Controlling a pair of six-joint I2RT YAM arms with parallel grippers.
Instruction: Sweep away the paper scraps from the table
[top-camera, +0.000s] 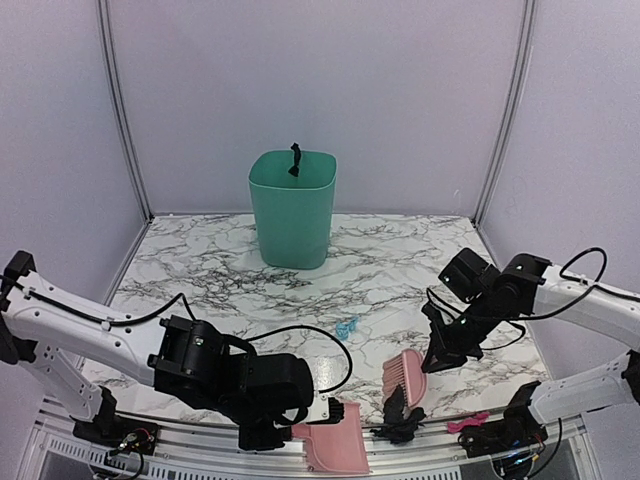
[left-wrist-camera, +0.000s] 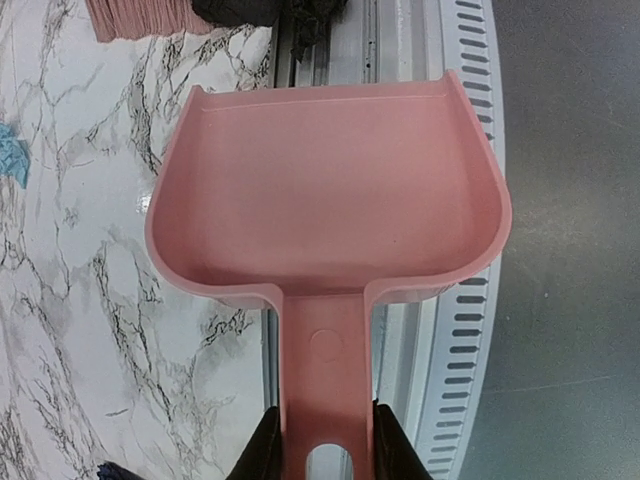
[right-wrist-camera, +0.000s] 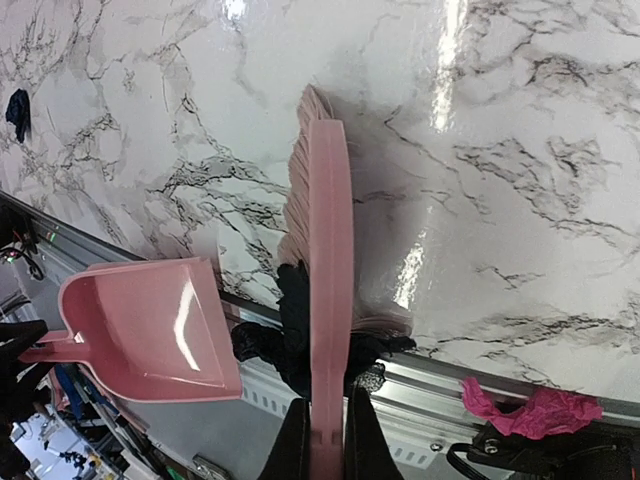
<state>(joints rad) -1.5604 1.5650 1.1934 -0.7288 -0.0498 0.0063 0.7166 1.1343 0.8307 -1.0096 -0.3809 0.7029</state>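
Observation:
Black paper scraps (top-camera: 398, 422) lie bunched on the table's (top-camera: 400, 260) front rail, under the bristles of the pink brush (top-camera: 403, 380). My right gripper (top-camera: 440, 357) is shut on the brush handle (right-wrist-camera: 330, 220); the black scraps (right-wrist-camera: 285, 335) press against the brush's left side. My left gripper (top-camera: 322, 414) is shut on the handle of the pink dustpan (top-camera: 332, 447), which is empty (left-wrist-camera: 330, 190) and hangs over the rail, left of the scraps (left-wrist-camera: 270, 12). A light-blue scrap (top-camera: 347, 327) lies on the table behind the dustpan and also shows in the left wrist view (left-wrist-camera: 12, 155).
A green bin (top-camera: 292, 208) stands at the back centre with a black strip (top-camera: 294, 160) on its rim. A crumpled pink piece (top-camera: 468, 422) sits by the right arm's base, on the rail (right-wrist-camera: 540, 410). White walls enclose three sides.

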